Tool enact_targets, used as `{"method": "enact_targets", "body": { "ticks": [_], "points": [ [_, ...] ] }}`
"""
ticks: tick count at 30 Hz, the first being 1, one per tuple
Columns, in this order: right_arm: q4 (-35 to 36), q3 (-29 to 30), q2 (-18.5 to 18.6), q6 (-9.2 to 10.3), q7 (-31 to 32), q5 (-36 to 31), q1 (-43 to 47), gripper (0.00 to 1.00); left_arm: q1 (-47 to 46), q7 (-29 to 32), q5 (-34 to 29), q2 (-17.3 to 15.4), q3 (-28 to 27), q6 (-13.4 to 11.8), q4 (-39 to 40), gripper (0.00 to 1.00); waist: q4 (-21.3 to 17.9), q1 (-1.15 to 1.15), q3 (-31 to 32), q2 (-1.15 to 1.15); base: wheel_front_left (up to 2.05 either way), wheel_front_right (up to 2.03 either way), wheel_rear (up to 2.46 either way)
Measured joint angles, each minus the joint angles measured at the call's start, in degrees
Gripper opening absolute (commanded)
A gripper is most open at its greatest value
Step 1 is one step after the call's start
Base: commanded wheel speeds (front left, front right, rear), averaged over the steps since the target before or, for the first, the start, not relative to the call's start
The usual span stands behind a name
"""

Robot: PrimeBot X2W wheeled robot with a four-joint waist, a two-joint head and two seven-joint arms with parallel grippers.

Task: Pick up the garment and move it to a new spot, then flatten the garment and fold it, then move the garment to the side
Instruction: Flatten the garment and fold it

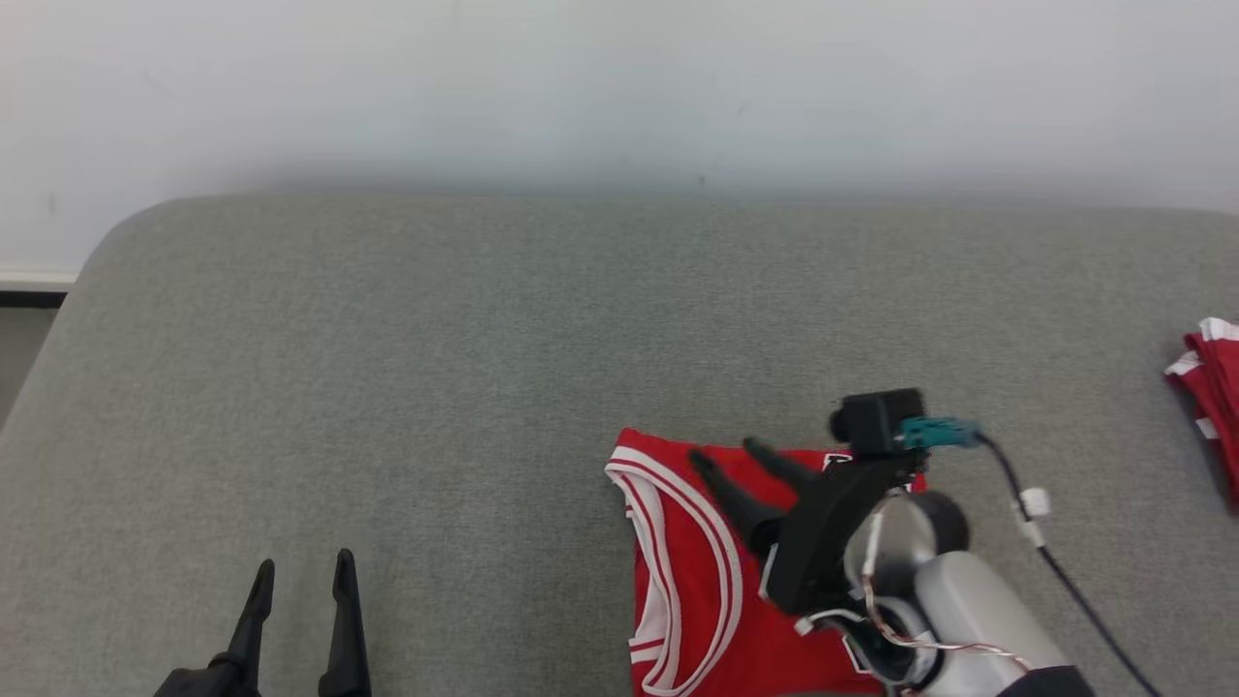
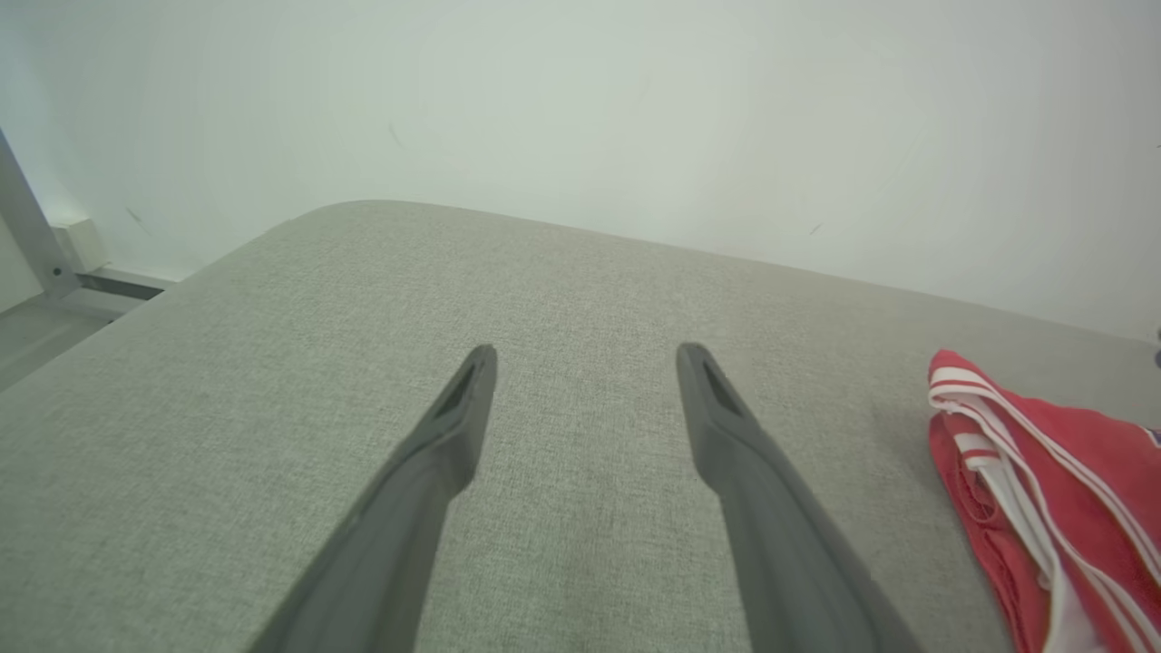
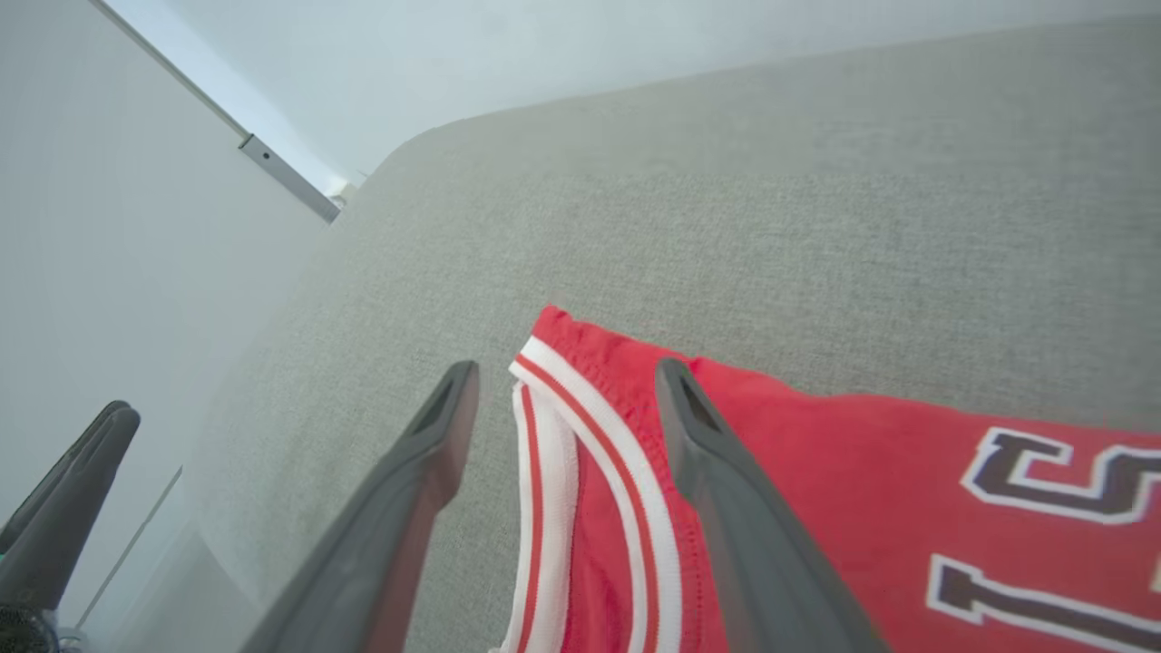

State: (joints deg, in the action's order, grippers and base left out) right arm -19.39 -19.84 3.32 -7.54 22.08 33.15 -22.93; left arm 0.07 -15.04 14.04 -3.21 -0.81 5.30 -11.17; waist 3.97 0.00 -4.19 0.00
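Nearest, at the near left, the left gripper (image 1: 304, 563) hangs over the bare grey padded surface (image 1: 436, 339), its fingers spread wide with nothing between them. To its right, the red garment (image 1: 682, 581) with white striped trim lies at the near edge of the surface; the right gripper (image 1: 726, 451) sits over the garment's far left corner, fingers parted and straddling the trim without clamping it. Farther right, a second red cloth (image 1: 1215, 387) lies well apart, before the pale wall (image 1: 619, 87).
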Motion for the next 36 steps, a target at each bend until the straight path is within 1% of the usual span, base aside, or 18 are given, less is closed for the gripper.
{"method": "enact_targets", "body": {
  "ticks": [5, 10, 14, 17, 23, 27, 29, 34, 36],
  "points": [
    [5.48, 5.17, 2.92, 0.0, -2.83, -3.79, 2.46, 1.0, 0.25, 0.0, -0.33, -0.2, -1.14, 0.0, 1.15, 1.0, -1.87, 0.0, 0.83, 0.0, 0.0, 0.0, 0.0],
    [10.55, 8.93, 6.02, 0.0, -6.64, -7.62, 7.25, 1.0, 0.85, 0.0, -0.85, -0.1, -1.66, -0.62, 2.4, 1.0, -3.79, 0.0, 1.94, 0.0, 0.0, 0.0, 0.0],
    [13.74, 10.68, 8.84, 0.0, -11.25, -10.05, 11.65, 1.0, 1.78, 0.0, -1.1, -0.03, -2.15, -0.85, 3.78, 1.0, -5.2, 0.0, 3.02, 0.0, 0.0, 0.0, 0.0],
    [14.66, 12.71, 10.21, 0.0, -15.29, -11.68, 14.79, 1.0, 2.66, 0.0, -1.11, 0.0, -2.56, -1.03, 4.27, 1.0, -6.23, 0.0, 3.71, 0.0, 0.0, 0.0, 0.0],
    [13.76, 15.84, 10.36, 0.0, -18.64, -12.24, 18.78, 1.0, 3.57, 0.0, -1.09, 0.07, -3.27, -1.22, 4.94, 1.0, -7.74, 0.0, 4.57, 0.0, 0.0, 0.0, 0.0],
    [13.08, 15.89, 11.12, 0.0, -21.06, -13.03, 20.22, 1.0, 4.13, 0.0, -1.05, 0.15, -3.28, -1.27, 5.59, 1.0, -8.43, 0.0, 5.14, 0.0, 0.0, 0.0, 0.0],
    [13.4, 16.69, 11.45, 0.0, -23.88, -14.22, 21.42, 1.0, 4.67, 0.0, -0.82, 0.16, -3.54, -1.36, 6.42, 1.0, -8.36, -0.01, 5.46, 0.0, 0.0, 0.0, 0.0],
    [13.63, 19.47, 10.85, 0.0, -31.43, -16.21, 25.82, 1.0, 6.3, 0.0, -0.47, 0.24, -4.11, -1.78, 7.82, 1.0, -7.72, -0.01, 6.07, 0.0, 0.0, 0.0, 0.0],
    [13.44, 19.93, 10.48, 0.0, -32.95, -16.59, 27.37, 1.0, 6.93, 0.0, -0.22, 0.25, -4.14, -1.82, 8.2, 1.0, -7.49, -0.01, 6.36, 0.0, 0.0, 0.0, 0.0]
  ]
}}
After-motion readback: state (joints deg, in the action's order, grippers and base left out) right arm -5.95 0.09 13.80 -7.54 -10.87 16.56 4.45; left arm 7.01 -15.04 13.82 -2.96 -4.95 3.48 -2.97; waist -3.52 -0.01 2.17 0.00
